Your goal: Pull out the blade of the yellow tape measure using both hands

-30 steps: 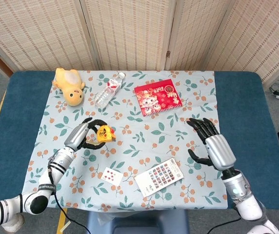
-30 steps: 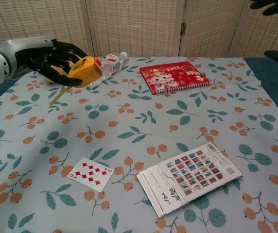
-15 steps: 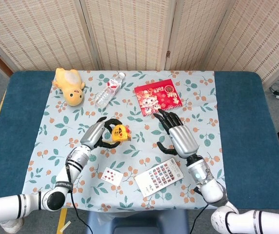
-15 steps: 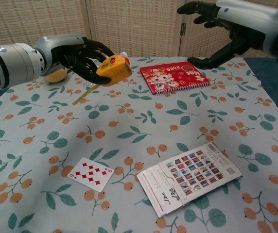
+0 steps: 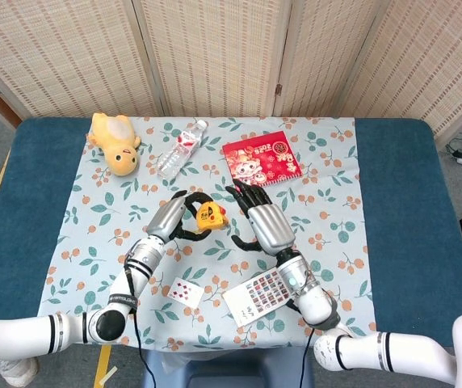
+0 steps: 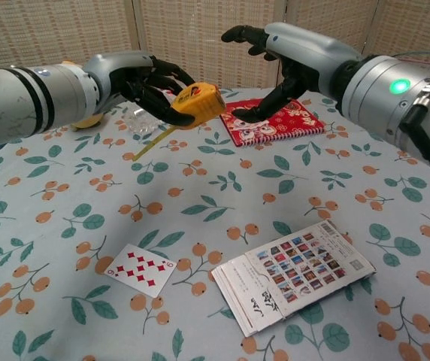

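My left hand (image 5: 176,217) (image 6: 153,85) grips the yellow tape measure (image 5: 210,215) (image 6: 198,104) and holds it above the flowered tablecloth. A short piece of yellow blade (image 6: 152,141) hangs down from its case to the left. My right hand (image 5: 260,221) (image 6: 275,66) is open, fingers spread, just to the right of the tape measure and close to it, not touching it in the chest view.
On the cloth lie a playing card (image 5: 185,291) (image 6: 140,269), a printed booklet (image 5: 263,293) (image 6: 295,275), a red notebook (image 5: 261,159) (image 6: 270,119), a water bottle (image 5: 180,149) and a yellow plush toy (image 5: 115,142). Blue table (image 5: 409,218) borders the cloth on both sides.
My left hand carried the tape measure rightward toward the middle. My right hand came in from the right side and now hovers beside the tape measure.
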{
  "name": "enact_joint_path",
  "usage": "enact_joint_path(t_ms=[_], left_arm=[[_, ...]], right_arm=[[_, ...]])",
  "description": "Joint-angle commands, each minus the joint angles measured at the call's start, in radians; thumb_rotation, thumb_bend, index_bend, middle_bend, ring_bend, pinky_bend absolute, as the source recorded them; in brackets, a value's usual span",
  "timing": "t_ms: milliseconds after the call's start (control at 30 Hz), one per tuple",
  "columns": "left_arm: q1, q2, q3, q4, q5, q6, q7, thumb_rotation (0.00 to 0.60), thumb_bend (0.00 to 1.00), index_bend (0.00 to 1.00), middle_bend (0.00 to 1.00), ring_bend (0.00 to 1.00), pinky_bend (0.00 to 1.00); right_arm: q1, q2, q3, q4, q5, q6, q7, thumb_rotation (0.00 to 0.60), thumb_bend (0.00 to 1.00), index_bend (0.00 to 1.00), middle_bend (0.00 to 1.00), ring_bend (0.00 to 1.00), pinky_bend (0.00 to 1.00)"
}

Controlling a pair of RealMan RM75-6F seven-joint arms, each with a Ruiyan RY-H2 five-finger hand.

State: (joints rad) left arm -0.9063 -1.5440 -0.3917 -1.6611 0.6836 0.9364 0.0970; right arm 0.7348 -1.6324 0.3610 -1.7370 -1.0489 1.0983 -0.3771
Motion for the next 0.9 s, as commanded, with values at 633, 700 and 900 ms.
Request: enact_joint_path(t_ms=[633, 700, 900], left_arm=[[-0.013, -0.001, -0.001, -0.026, -0.008, 0.023, 0.006, 0.6, 0.41, 0.59, 0.52, 0.49, 0.09], [-0.012, 0.0, 0.001, -0.026, -0.006, 0.022, 0.004, 0.6, 0.41, 0.59, 0.52, 0.49, 0.09], [-0.007, 0.0, 0.009, -0.019, 0.001, 0.019, -0.004, 0.6, 0.41, 0.59, 0.52, 0.49, 0.09]], right_arm=[[0.062, -0.084, 0.016, 0.08, 0.01, 0.053, 0.001, 0.6, 0.33, 0.0, 0.0, 0.0, 0.0], [0.064, -0.086, 0.016, 0.083, 0.013, 0.056, -0.001, 0.6, 0.33, 0.0, 0.0, 0.0, 0.0], [0.07, -0.092, 0.017, 0.093, 0.025, 0.064, -0.009, 0.6, 0.33, 0.0, 0.0, 0.0, 0.0]])
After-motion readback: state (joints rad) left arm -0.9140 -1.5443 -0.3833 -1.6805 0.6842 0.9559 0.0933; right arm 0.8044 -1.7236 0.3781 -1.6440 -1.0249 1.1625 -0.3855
